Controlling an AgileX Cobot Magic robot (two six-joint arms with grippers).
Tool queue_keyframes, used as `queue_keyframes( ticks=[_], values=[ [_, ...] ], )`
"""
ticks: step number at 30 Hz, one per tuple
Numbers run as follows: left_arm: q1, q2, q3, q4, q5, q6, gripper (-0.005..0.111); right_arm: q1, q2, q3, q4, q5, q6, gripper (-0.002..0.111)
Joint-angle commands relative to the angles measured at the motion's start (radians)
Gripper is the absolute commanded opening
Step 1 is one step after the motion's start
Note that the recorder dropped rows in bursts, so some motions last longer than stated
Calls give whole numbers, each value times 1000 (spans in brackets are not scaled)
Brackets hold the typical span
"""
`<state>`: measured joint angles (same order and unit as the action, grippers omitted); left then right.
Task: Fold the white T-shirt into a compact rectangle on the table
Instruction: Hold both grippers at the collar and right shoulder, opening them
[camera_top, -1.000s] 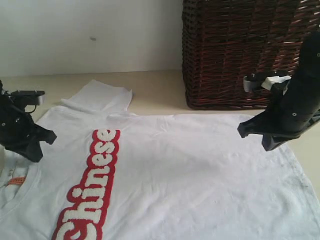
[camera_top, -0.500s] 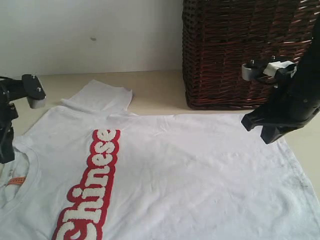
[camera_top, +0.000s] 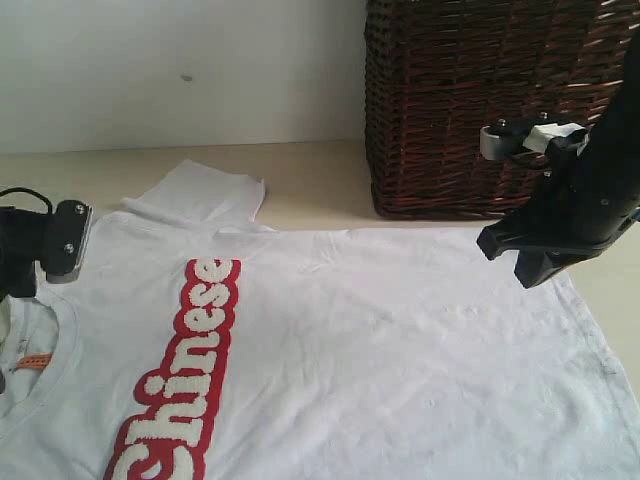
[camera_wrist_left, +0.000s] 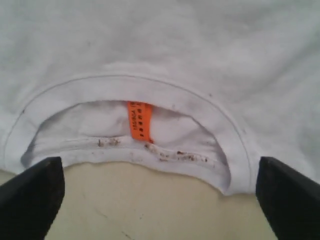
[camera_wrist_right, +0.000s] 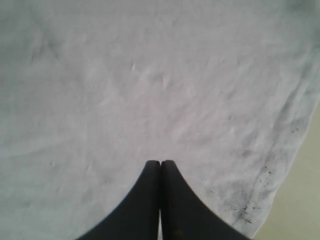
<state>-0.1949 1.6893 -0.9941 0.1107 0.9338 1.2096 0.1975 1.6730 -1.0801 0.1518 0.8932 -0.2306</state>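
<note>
1. One white T-shirt (camera_top: 380, 350) lies spread flat and face up on the table (camera_top: 310, 180). It fills most of the exterior view, and no fold shows in the body.
2. You see its red band (camera_top: 185, 370) with fuzzy white letters running along the chest. One short sleeve (camera_top: 200, 192) sticks out toward the wall.
3. The collar sits at the left edge of the exterior view, with the orange neck tag (camera_top: 35, 361) inside it. In the left wrist view the tag (camera_wrist_left: 140, 121) hangs at the back of the neck opening, and dark specks mark the inner seam.
4. In the right wrist view the hem edge of the shirt (camera_wrist_right: 125, 75) also carries dark specks. Bare table (camera_wrist_right: 305, 200) shows just past it.
5. Your left gripper (camera_wrist_left: 159, 170) is over the collar with its jaws wide apart. One finger (camera_wrist_left: 30, 197) stands at each side of the neck opening, and nothing is clamped between them.
6. Your right gripper (camera_wrist_right: 160, 170) has its jaws pressed together with no cloth between them. It hangs over the shirt near the hem corner, close to the basket (camera_top: 520, 255). The tips do not touch the fabric.
7. A dark brown wicker basket (camera_top: 490, 100) stands on the table just beyond the shirt, against the pale wall (camera_top: 180, 70).
</note>
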Motion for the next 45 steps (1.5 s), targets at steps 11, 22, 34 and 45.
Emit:
queue_keyframes(
  ticks=[11, 22, 34, 45],
  values=[
    [8, 54, 79, 52, -19, 201, 105, 0, 1, -7, 6, -6, -7, 0],
    [127, 104, 84, -45, -132, 295, 105, 0, 1, -7, 6, -10, -10, 0],
    [138, 157, 84, -50, -212, 380, 105, 0, 1, -7, 6, -6, -10, 0],
    [153, 160, 84, -37, -202, 386, 105, 0, 1, -7, 6, -8, -10, 0]
  ],
)
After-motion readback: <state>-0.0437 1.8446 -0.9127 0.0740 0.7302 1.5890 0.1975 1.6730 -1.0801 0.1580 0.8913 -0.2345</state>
